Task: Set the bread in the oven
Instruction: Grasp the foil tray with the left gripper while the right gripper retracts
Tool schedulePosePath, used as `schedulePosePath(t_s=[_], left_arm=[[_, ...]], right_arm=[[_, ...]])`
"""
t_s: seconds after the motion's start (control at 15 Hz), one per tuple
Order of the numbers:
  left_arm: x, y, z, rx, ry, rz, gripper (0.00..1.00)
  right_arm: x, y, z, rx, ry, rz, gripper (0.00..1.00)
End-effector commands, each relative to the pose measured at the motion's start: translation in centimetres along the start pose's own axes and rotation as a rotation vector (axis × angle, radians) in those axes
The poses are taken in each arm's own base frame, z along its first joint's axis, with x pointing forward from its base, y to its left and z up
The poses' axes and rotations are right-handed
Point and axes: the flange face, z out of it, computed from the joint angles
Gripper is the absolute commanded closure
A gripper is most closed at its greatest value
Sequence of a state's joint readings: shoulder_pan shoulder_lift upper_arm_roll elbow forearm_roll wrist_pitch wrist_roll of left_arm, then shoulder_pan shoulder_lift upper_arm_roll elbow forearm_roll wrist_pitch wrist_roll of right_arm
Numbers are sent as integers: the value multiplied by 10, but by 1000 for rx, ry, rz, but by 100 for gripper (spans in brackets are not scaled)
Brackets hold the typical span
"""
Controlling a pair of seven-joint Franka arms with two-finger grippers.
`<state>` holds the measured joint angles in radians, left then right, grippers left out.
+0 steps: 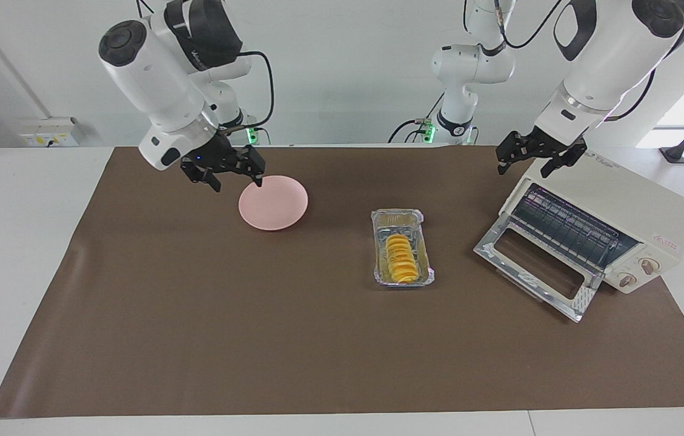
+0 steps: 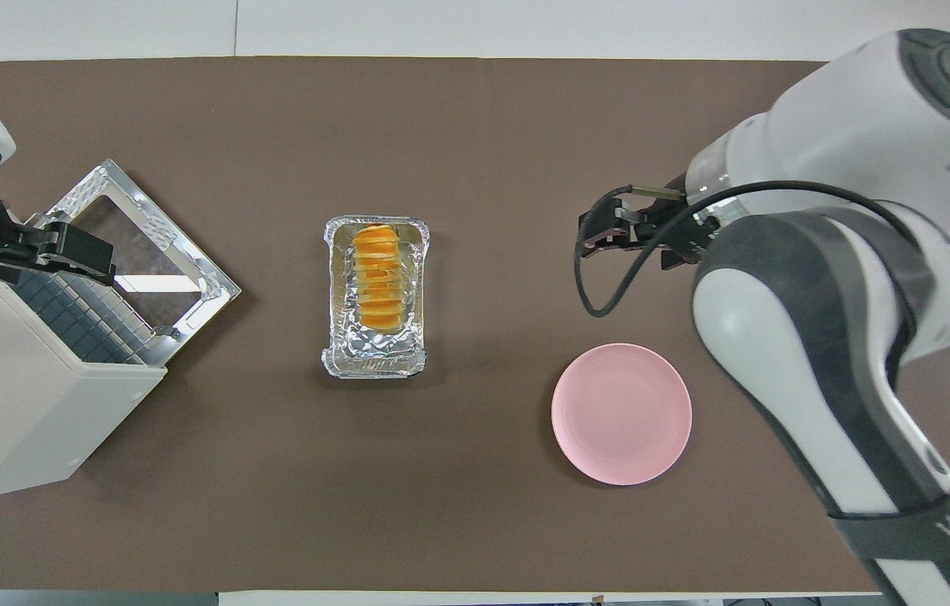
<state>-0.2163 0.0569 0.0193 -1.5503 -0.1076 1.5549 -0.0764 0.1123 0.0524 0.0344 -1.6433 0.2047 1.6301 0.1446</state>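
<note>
The bread (image 1: 401,259) lies in a crinkled silver foil tray (image 1: 402,216) in the middle of the brown mat (image 1: 257,327), between the round pink plate (image 1: 274,203) toward the right arm's end and the cream-white toaster oven (image 1: 614,233) toward the left arm's end. The oven's glass door (image 1: 532,266) is dropped open, showing the wire rack (image 1: 566,229). The left gripper (image 1: 532,158) hangs over the oven's top, fingers spread and empty, while the right gripper (image 1: 229,172) hovers over the mat, clear of the pink plate, its fingers likewise apart and holding nothing.
</note>
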Motion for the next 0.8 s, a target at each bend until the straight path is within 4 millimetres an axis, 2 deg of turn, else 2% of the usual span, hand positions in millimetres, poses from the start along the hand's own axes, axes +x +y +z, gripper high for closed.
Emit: schedulePosePath(t_s=[0.0, 0.13, 0.27, 0.33, 0.4, 0.67, 0.74], left_arm=[[39, 69, 41, 2, -22, -32, 0], [65, 126, 83, 33, -45, -56, 0], [68, 152, 100, 42, -15, -86, 0], [65, 167, 119, 48, -11, -104, 0], [54, 194, 143, 72, -13, -83, 0], [18, 244, 221, 128, -36, -43, 0], [17, 255, 245, 157, -36, -46, 0]], right_arm=[[-18, 36, -17, -111, -17, -125, 0], [-21, 68, -30, -178, -17, -188, 0], [-24, 85, -33, -183, -43, -246, 0], [-25, 96, -34, -185, -56, -252, 0], [-25, 101, -35, -202, -58, -262, 0], [-21, 113, -42, -198, -43, -216, 0], [-20, 112, -45, -199, -38, -214, 0]])
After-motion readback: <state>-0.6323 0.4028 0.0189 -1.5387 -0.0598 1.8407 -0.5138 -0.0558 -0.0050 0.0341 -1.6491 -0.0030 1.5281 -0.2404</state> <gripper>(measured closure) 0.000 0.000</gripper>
